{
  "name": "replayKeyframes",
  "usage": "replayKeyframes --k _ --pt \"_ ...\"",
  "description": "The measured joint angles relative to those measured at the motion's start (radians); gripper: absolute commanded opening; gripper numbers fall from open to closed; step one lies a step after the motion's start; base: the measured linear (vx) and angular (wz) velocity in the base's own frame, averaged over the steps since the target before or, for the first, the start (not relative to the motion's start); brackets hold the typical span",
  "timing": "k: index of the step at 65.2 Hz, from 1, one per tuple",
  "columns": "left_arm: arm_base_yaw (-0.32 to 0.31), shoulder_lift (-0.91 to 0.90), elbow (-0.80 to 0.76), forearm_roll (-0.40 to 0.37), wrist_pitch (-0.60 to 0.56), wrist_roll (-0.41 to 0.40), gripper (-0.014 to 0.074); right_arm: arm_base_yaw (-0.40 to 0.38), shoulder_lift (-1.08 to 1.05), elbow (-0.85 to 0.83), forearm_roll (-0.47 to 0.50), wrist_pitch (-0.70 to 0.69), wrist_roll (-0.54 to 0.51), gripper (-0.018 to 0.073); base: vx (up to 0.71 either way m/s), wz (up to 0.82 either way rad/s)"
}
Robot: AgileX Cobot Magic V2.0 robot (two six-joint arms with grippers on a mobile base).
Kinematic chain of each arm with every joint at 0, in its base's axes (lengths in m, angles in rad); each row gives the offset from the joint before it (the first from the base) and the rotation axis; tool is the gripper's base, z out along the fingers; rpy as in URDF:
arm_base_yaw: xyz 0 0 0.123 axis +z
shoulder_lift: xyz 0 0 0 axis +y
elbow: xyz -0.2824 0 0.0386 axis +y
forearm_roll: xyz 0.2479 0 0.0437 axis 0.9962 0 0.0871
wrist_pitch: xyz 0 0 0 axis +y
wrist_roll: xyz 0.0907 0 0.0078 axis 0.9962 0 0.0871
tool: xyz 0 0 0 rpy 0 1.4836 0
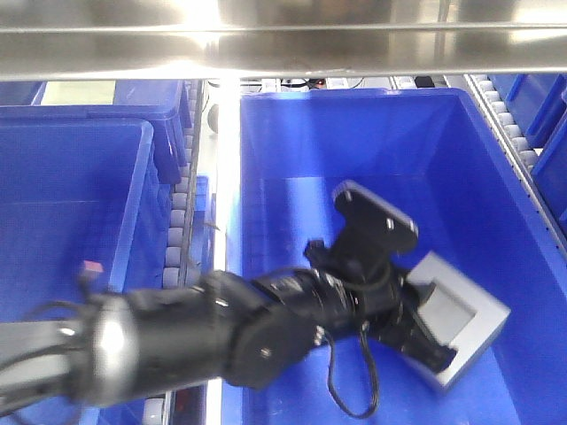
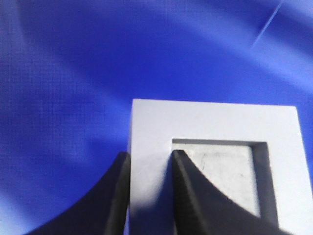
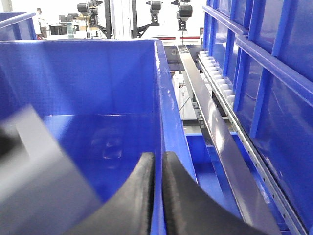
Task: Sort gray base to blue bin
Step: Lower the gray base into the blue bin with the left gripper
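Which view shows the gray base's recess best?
The left wrist view: the gray base fills it, its recess facing the lens. The front view shows it smaller, partly behind the left gripper. The right wrist view shows only a blurred gray edge.

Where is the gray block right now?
The gray base is inside the blue bin, low right in the front view, with the left gripper pinching its border.

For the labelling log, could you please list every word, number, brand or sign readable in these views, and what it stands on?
None can be read.
gray base, pinched by the left gripper: plain, unmarked.
blue bin: no label visible.
Machines behind the bin in the right wrist view: too small to read.
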State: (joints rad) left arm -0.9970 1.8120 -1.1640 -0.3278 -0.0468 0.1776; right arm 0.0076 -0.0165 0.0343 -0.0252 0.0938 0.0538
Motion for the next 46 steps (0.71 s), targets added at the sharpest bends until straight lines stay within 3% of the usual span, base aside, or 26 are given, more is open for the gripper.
replayKeyframes --k 14,34,46 --pt "0.0 0.08 0.0 0.0 -0.001 0.0 0.0096 0.0 0.0 0.0 0.0 0.0 0.0 -0.0004 0.0 0.0" --pt "0.0 0.108 -0.002 0.0 0.033 0.0 0.0293 0.0 0.0 0.0 0.0 0.0 0.0 -0.0004 0.0 0.0" --pt "0.0 0.103 -0.009 -0.001 0.041 0.0 0.0332 0.0 0.0 0.0 0.0 0.0 0.0 -0.0004 0.0 0.0"
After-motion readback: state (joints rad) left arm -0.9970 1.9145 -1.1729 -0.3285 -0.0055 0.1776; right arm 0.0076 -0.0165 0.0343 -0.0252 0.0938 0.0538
